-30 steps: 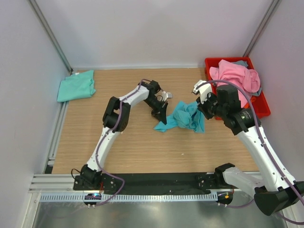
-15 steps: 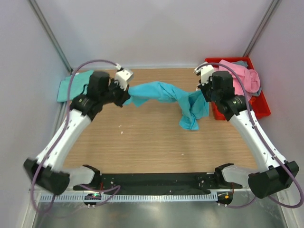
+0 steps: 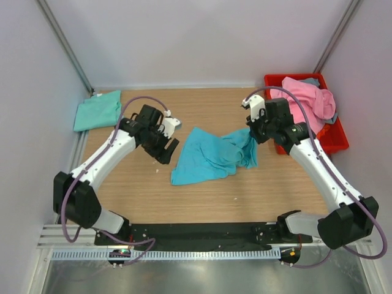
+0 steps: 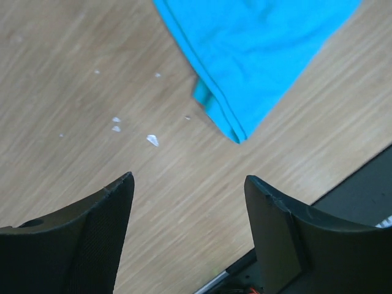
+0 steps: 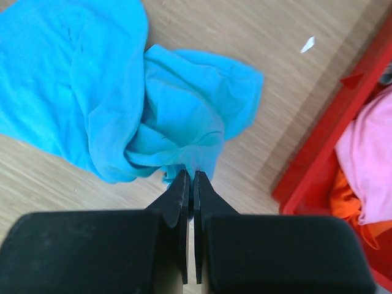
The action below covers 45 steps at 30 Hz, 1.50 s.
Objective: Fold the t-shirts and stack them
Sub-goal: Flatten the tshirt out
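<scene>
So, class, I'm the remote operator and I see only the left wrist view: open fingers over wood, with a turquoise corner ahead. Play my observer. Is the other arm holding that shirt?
Observer: Yes. The right gripper is shut on a bunched edge of the turquoise t-shirt, at its right side.
Operator: Is the rest of it spread out?
Observer: Partly. Its left half lies fairly flat on the table, while the right half is crumpled near the gripper.
Operator: Where are the other shirts?
Observer: A mint-green t-shirt lies at the far left corner, and a pink t-shirt is heaped in the red bin at the far right.
</scene>
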Each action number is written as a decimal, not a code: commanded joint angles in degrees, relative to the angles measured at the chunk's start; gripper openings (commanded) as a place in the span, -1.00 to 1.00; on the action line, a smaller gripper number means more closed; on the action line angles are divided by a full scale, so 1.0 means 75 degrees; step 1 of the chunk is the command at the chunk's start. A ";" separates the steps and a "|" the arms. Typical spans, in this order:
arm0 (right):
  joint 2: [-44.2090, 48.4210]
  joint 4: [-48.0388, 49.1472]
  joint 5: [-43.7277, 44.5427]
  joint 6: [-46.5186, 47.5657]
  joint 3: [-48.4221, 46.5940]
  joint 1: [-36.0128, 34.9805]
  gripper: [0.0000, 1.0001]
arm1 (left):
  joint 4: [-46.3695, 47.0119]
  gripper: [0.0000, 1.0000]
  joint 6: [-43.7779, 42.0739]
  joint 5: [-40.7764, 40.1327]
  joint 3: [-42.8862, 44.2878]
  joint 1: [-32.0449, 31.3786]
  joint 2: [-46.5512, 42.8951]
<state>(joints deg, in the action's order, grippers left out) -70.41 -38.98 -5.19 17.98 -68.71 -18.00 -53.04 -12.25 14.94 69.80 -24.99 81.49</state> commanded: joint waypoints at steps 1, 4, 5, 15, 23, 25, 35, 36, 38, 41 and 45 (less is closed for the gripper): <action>-0.0267 -0.0005 -0.0550 -0.0264 0.0067 -0.0002 -0.97 | 0.0884 0.47 0.0074 -0.1148 0.1050 0.0098 0.1025; -0.0303 -0.0017 -0.0655 -0.0276 0.0230 -0.0026 -0.97 | 0.0487 0.34 0.0426 -0.0670 0.2420 0.0227 0.2806; -0.0280 -0.0017 -0.0690 -0.0276 0.0278 -0.0049 -0.98 | 0.0393 0.32 0.0508 -0.0540 0.2795 0.0227 0.3297; 0.0165 -0.0029 -0.0597 -0.0252 0.0676 -0.0061 -0.97 | -0.0066 0.24 0.0860 0.0575 0.6102 0.0262 0.6583; 0.0177 0.0100 -0.0515 -0.0229 0.0923 -0.0073 -0.98 | -0.0229 0.25 0.1094 0.1147 0.7764 0.0251 0.7660; 0.0119 0.0123 -0.0503 -0.0229 0.0899 -0.0073 -0.97 | -0.0299 0.25 0.1141 0.1230 0.8106 0.0239 0.7906; -0.0069 0.0147 -0.0480 -0.0252 0.0852 -0.0061 -0.97 | -0.0311 0.22 0.1188 0.1313 0.9162 0.0204 0.8927; -0.0080 0.0158 -0.0480 -0.0252 0.0829 -0.0061 -0.98 | -0.0311 0.19 0.1177 0.1324 0.9162 0.0204 0.8962; -0.0115 0.0193 -0.0480 -0.0264 0.0841 -0.0073 -0.97 | -0.0265 0.12 0.1176 0.1336 0.9162 0.0204 0.9021; -0.0185 0.0217 -0.0491 -0.0276 0.0841 -0.0061 -0.97 | -0.0264 0.01 0.1188 0.1430 0.9174 0.0204 0.9114; -0.0209 0.0229 -0.0480 -0.0288 0.0817 -0.0049 -0.97 | -0.0311 -0.12 0.1165 0.1547 0.9092 0.0180 0.9162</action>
<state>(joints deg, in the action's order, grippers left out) -72.05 -39.40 -9.06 16.47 -61.36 -18.26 -54.41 -3.40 24.82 137.14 -23.22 148.35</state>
